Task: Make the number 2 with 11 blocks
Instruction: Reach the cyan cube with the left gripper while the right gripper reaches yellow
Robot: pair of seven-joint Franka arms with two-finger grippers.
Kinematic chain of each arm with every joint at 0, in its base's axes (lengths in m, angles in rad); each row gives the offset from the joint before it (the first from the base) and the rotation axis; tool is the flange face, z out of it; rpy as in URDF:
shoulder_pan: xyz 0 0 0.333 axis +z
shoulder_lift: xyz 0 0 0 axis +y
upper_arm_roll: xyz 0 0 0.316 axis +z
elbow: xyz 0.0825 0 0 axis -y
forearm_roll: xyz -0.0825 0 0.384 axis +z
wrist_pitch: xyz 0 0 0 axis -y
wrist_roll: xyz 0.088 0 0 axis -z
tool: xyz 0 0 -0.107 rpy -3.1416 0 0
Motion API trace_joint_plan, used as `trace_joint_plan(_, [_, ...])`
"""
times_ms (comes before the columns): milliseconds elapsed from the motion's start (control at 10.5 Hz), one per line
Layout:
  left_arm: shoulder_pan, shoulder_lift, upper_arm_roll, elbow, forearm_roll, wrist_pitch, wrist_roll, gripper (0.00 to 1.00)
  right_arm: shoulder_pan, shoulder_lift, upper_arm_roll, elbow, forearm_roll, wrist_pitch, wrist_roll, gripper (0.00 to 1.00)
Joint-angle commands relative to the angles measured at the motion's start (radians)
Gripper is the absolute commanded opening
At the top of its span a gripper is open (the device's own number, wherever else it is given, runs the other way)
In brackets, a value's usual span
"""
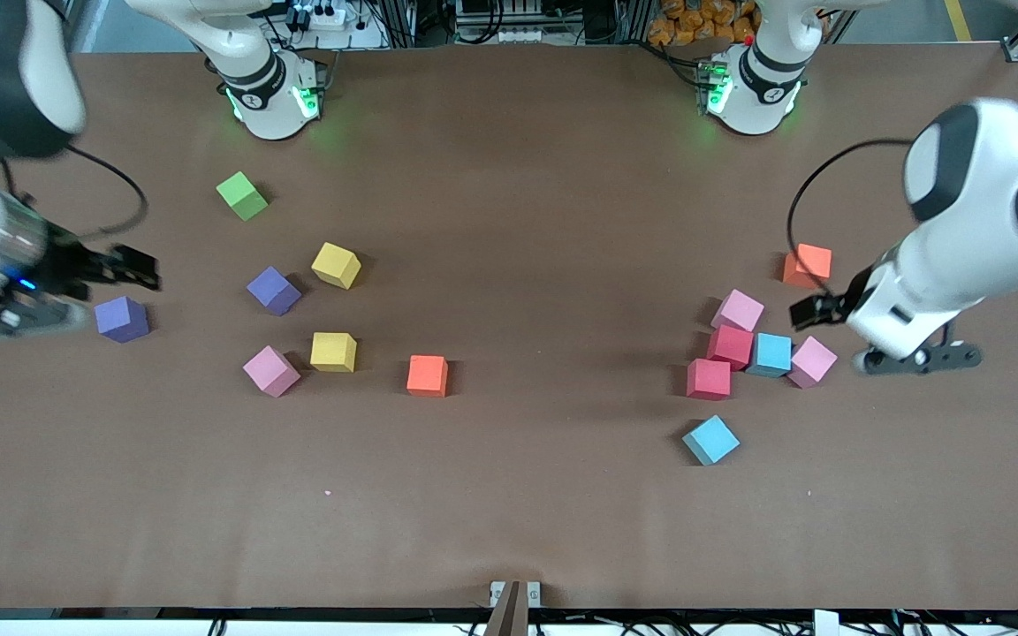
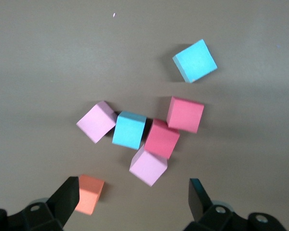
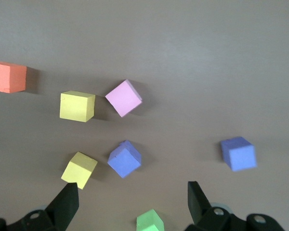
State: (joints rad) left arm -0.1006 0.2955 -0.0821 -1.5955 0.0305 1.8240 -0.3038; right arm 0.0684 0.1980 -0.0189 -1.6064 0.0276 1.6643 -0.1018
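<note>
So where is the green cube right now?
The green cube sits alone toward the right arm's end of the table, close to that arm's base. It is farther from the front camera than the yellow cube and the purple cube.

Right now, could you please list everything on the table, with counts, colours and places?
pink cubes: 3; two in the cluster at the left arm's end, one at the right arm's end.
red cubes: 2, in that cluster.
light blue cubes: 2; one in the cluster, one nearer the front camera.
orange cubes: 2; one beside the cluster, one toward the table's middle.
yellow cubes: 2, right arm's end.
purple cubes: 2, right arm's end.
lime-green cube: 1, nearest the right arm's base.
table: 1, brown.
left gripper: open, over the cluster.
right gripper: open, over the outer purple cube.
</note>
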Motion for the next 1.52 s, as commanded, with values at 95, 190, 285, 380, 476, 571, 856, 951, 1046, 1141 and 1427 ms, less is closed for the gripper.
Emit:
trace_joint_plan(95, [-0.094,0.124,0.094,0.028,-0.015,0.138,-0.251,1.00,0.028,0.154,0.000,0.020,0.098,0.052,-0.001,1.00])
trace_joint_plan(190, [-0.114,0.164,0.120,0.043,-0.064,0.185,-0.323,1.00,0.056,0.196,0.000,0.020,0.098,0.063,0.016,1.00])
trace_joint_plan(285, [-0.125,0.200,0.139,0.048,-0.130,0.226,-0.363,1.00,0.083,0.230,-0.001,0.019,0.095,0.084,0.078,1.00])
trace_joint_plan(380, [-0.167,0.236,0.163,0.052,-0.136,0.269,-0.401,1.00,0.121,0.260,-0.001,0.014,0.086,0.122,0.156,1.00])
trace_joint_plan(476, [-0.213,0.269,0.206,0.060,-0.141,0.303,-0.475,1.00,0.148,0.271,-0.001,0.013,0.086,0.141,0.231,1.00])
trace_joint_plan(571, [-0.253,0.304,0.238,0.083,-0.141,0.320,-0.548,1.00,0.177,0.288,-0.001,0.011,0.086,0.144,0.282,1.00])
trace_joint_plan(856, [-0.269,0.378,0.257,0.158,-0.172,0.356,-0.592,1.00,0.208,0.340,-0.001,-0.054,0.089,0.274,0.375,1.00])
trace_joint_plan(951, [-0.269,0.396,0.257,0.167,-0.172,0.388,-0.583,1.00,0.241,0.340,-0.003,-0.081,0.080,0.314,0.407,1.00])
trace_joint_plan(1046, [-0.269,0.418,0.257,0.175,-0.172,0.399,-0.543,1.00,0.260,0.345,-0.004,-0.087,0.072,0.334,0.421,1.00])
trace_joint_plan(1141, [-0.269,0.445,0.260,0.202,-0.173,0.400,-0.499,1.00,0.258,0.354,-0.003,-0.087,0.061,0.342,0.425,1.00])
trace_joint_plan(1427, [-0.271,0.522,0.263,0.268,-0.175,0.403,-0.497,1.00,0.254,0.376,-0.003,-0.128,0.019,0.407,0.424,1.00])
